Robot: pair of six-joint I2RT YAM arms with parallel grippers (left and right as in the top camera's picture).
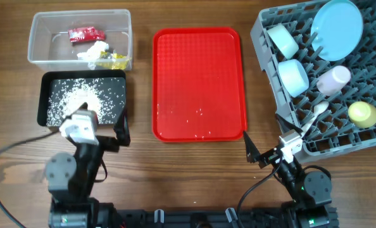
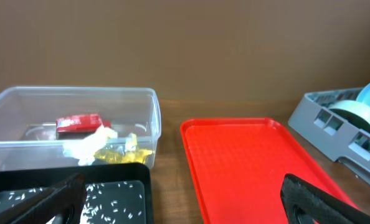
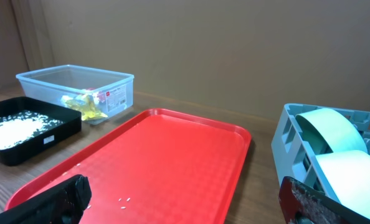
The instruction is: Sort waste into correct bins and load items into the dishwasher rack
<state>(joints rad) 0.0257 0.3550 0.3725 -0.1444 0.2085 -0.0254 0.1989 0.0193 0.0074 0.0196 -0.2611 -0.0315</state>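
Red [image 1: 87, 33], white [image 1: 93, 52] and yellow [image 1: 116, 61] wrappers lie in the clear tub [image 1: 33, 44]. Rice grains [image 1: 80, 98] cover the black tray [image 1: 83, 75]. The grey rack [image 1: 365, 63] at the right holds a blue plate [image 1: 337, 28], two blue bowls [image 1: 282, 39], a pink cup [image 1: 333, 79], a yellow cup [image 1: 363, 114] and white cutlery [image 1: 314, 117]. My left gripper [image 2: 182, 193] is open at the black tray's near edge. My right gripper [image 3: 185, 193] is open between the red tray's near corner and the rack. Neither holds anything.
The flat red tray [image 1: 199, 69] lies in the middle with a few loose grains [image 1: 197, 113] near its front edge. Bare wood runs between the tray and the rack. Cables trail on the table at the front left.
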